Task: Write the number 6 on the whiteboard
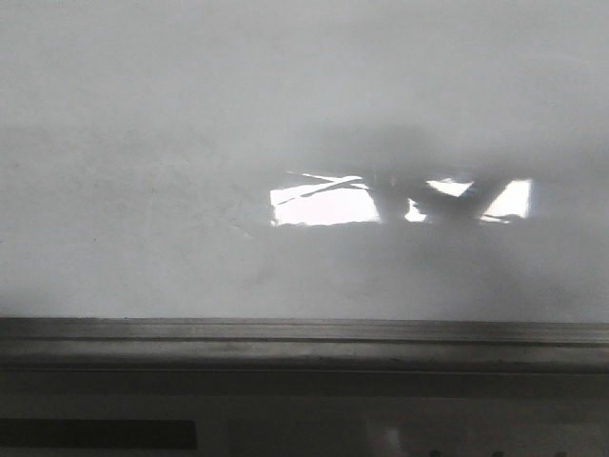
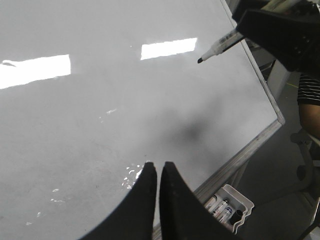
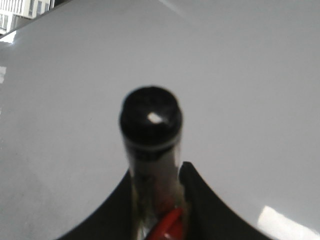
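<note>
The whiteboard (image 1: pixel 143 190) is glossy white with faint smudges and a grey metal rail (image 1: pixel 304 338) along its near edge. No number 6 shows on it in any view. My right gripper (image 3: pixel 159 175) is shut on a marker (image 3: pixel 151 130) whose black end points at the camera. In the left wrist view the right arm (image 2: pixel 282 30) holds that marker (image 2: pixel 220 46) with its black tip just above the board (image 2: pixel 125 110). My left gripper (image 2: pixel 157 167) is shut and empty, over the board near its edge. Neither gripper shows in the front view.
A white tray (image 2: pixel 231 206) with several spare markers hangs below the board's edge rail (image 2: pixel 245 150). A person's arm in a striped sleeve (image 2: pixel 309 92) and a chair are beyond the board's corner. Window reflections (image 1: pixel 324 202) glare on the board.
</note>
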{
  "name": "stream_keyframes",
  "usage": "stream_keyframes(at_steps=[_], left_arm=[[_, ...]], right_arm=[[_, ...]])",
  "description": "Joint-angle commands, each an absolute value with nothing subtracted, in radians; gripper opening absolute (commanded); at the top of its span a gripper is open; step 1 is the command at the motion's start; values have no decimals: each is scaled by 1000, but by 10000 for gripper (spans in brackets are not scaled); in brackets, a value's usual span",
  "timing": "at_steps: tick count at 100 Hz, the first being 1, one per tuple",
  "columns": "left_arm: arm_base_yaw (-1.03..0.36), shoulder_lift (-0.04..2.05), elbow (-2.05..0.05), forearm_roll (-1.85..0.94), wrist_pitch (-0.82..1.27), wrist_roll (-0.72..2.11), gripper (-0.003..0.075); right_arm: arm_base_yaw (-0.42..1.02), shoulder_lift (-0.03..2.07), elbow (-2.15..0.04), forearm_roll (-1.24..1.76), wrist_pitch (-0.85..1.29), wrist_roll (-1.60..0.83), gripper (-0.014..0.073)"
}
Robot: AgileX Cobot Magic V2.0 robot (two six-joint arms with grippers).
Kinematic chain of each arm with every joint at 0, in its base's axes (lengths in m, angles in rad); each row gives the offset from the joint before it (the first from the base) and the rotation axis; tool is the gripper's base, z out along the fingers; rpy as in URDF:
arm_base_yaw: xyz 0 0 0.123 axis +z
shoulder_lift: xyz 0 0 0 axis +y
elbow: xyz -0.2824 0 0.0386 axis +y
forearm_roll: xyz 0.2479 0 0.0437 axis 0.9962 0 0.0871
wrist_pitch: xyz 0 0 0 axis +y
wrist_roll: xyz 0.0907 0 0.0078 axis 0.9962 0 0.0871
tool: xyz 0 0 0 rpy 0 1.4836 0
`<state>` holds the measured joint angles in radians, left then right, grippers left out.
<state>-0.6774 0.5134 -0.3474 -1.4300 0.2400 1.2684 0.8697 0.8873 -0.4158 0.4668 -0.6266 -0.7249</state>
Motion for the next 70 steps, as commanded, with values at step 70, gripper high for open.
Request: stream_keyframes(at_steps=[70], left_arm=[[-681,516,-376,-1450,236,1260,-20]], right_arm=[[781,1029,-439,390,-719,-665,-71]])
